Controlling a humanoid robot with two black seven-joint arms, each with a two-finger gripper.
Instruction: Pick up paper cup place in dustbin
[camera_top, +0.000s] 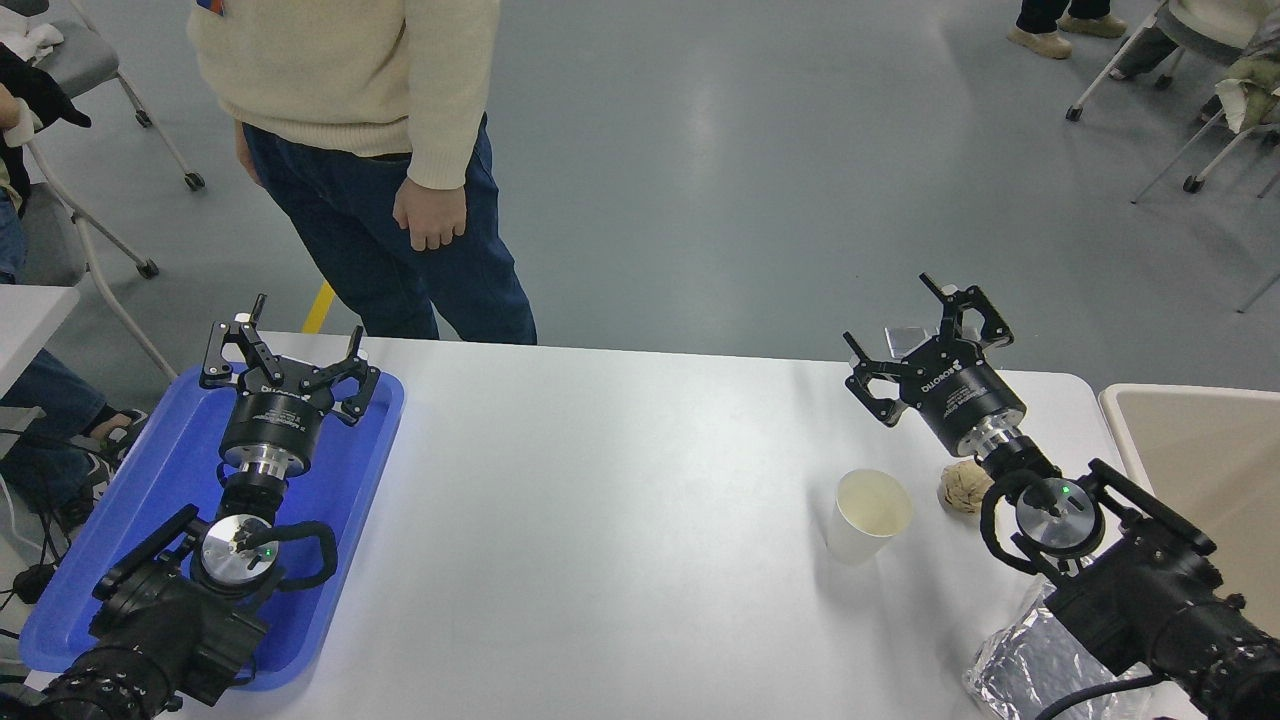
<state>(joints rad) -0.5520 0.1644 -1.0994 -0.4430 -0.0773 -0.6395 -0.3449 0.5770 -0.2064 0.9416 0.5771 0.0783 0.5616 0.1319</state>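
**Cup is sitting near your right gripper, not grabbed yet**

You are looking at the cup (868, 515) standing up on the white table (600, 480), with its open mouth facing up. It is standing tall, so its long way is running up and down.

Your right gripper (925, 345) is hanging above the table's far edge, with its fingers spread wide and holding nothing. The cup is sitting closer to you than those fingers and a bit to their left. I think you are needing to pull the gripper back toward you and bring it down beside the cup.

The right arm is much nearer to the cup. Your left gripper (290, 365) is parked over the blue tray (350, 470), wide open and holding nothing too.

A tan paper ball (962, 487) is lying just beside the cup, on its right, so watch out for it. The bin (1120, 420) is waiting at the table's right end. Some foil (1020, 650) is lying under your right arm.

A person (400, 150) is standing at the far side, on a grey floor (750, 150).
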